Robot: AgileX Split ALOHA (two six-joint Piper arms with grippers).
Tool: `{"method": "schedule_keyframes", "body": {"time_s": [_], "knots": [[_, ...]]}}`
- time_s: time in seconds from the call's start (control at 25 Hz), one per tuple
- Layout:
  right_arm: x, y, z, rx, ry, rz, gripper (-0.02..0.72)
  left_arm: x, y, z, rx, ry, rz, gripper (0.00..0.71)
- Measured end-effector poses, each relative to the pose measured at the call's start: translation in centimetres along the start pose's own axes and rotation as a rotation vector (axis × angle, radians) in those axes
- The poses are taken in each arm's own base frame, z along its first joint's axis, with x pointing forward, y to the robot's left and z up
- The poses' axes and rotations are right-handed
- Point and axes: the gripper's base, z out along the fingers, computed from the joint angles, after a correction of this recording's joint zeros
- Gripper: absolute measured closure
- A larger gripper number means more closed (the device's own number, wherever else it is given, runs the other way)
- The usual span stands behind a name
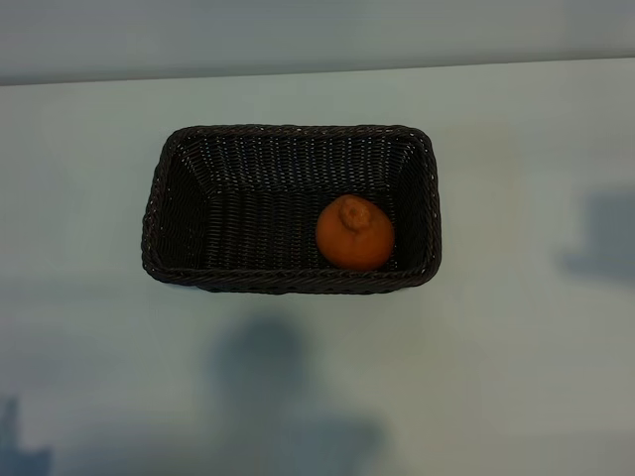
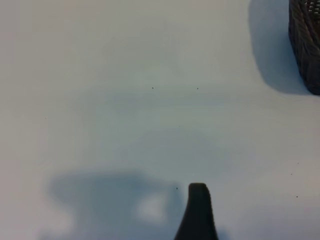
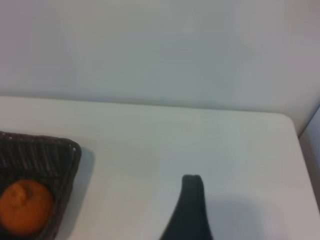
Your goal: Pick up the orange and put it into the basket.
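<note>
The orange (image 1: 354, 234) lies inside the dark woven basket (image 1: 298, 130), in the near right corner, knob up. The basket stands in the middle of the white table. Neither arm appears in the exterior view; only their shadows fall on the table. In the left wrist view one dark finger (image 2: 198, 212) of my left gripper hangs over bare table, with a corner of the basket (image 2: 306, 45) far off. In the right wrist view one dark finger (image 3: 191, 210) of my right gripper stands apart from the basket (image 3: 62, 160) and orange (image 3: 25, 207). Both grippers are open and hold nothing.
The white table (image 1: 516, 347) ends at a pale wall (image 1: 298, 35) behind the basket. The right wrist view shows the table's rounded corner (image 3: 292, 122) and side edge beside my right gripper.
</note>
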Motion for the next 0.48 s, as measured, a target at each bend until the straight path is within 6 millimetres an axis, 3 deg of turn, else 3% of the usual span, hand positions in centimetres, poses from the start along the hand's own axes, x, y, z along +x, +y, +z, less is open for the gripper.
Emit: {"method": "schedule_keyframes", "body": {"time_s": [0.48], "knots": [[6.5, -0.6, -2.3, 0.057, -0.037, -0.020, 0.109, 0.0, 0.0, 0.0, 0.000, 0.000, 0.002, 0.118]]}}
